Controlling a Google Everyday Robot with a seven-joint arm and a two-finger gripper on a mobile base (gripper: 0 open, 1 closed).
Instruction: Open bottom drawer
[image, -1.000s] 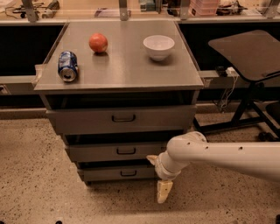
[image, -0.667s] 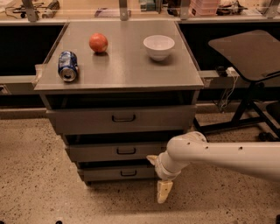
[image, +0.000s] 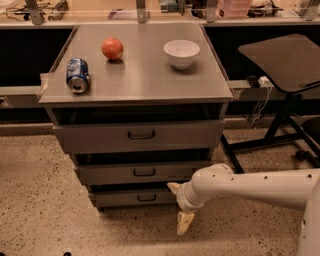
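Note:
The bottom drawer (image: 125, 198) is the narrowest grey front, lowest in the grey metal cabinet, with a small dark loop handle (image: 146, 198) at its centre. It looks shut or nearly shut. My gripper (image: 179, 205) hangs at floor level in front of the drawer's right end, just right of the handle and apart from it. It is open and empty: one beige finger (image: 174, 187) points at the drawer front and the other (image: 184, 222) points down at the floor. My white arm (image: 250, 185) reaches in from the right.
Above are the mid-sized drawer (image: 142, 172) and the widest top drawer (image: 140, 135). On the cabinet top (image: 145, 75) lie a blue can (image: 77, 75), a red apple (image: 112, 48) and a white bowl (image: 181, 52). A dark stand with a flat top (image: 285, 60) is at the right. Speckled floor (image: 45, 200) lies around.
The gripper has sunk very slightly toward the floor. The drawers have not moved.

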